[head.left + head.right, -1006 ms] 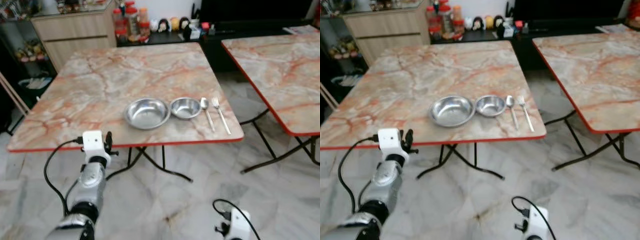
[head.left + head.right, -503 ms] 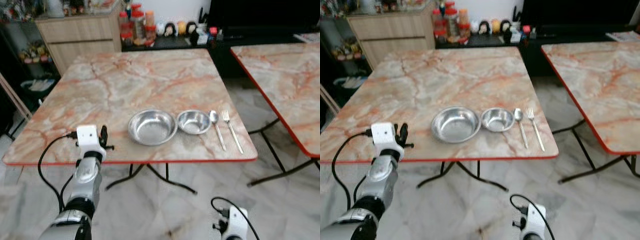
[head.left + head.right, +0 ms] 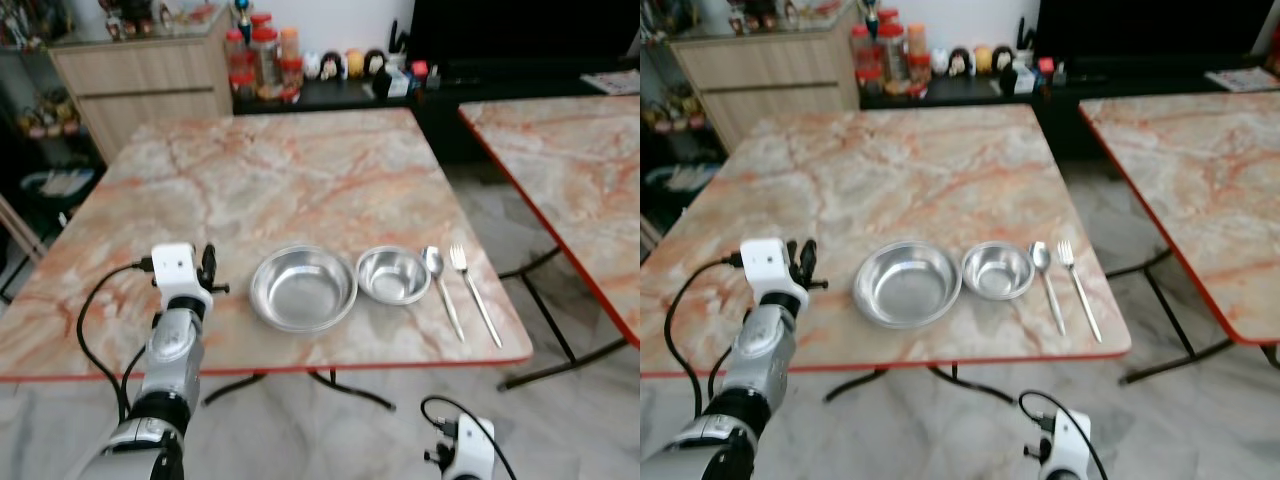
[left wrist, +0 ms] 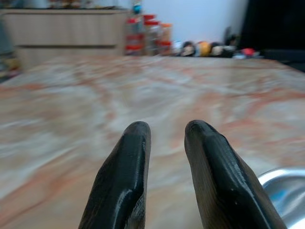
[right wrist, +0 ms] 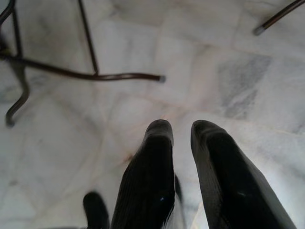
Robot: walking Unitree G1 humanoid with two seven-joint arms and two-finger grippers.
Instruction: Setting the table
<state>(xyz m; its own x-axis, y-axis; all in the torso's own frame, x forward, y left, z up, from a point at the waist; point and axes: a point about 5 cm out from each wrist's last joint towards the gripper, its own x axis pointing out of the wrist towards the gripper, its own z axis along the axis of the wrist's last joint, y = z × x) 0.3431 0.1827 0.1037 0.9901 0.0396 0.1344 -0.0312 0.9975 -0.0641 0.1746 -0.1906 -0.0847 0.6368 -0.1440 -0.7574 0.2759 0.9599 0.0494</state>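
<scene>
On the marble table (image 3: 300,170), near its front edge, stand a large steel bowl (image 3: 303,288) and a smaller steel bowl (image 3: 393,275), touching side by side. A spoon (image 3: 440,290) and a fork (image 3: 472,295) lie to the right of them. My left gripper (image 4: 167,131) hovers low over the tabletop, left of the large bowl (image 4: 283,183), with its fingers close together and nothing between them. My right gripper (image 5: 181,129) hangs low over the floor, fingers close together and nothing in them.
A second marble table (image 3: 570,150) stands to the right across a gap of floor. Behind are a wooden cabinet (image 3: 140,75) and a low dark shelf with jars (image 3: 265,50). Folding table legs (image 5: 90,71) cross the marble floor below.
The camera has come closer to the table. My left gripper now sits over the tabletop rather than in front of its edge. The dishes and cutlery have not moved.
</scene>
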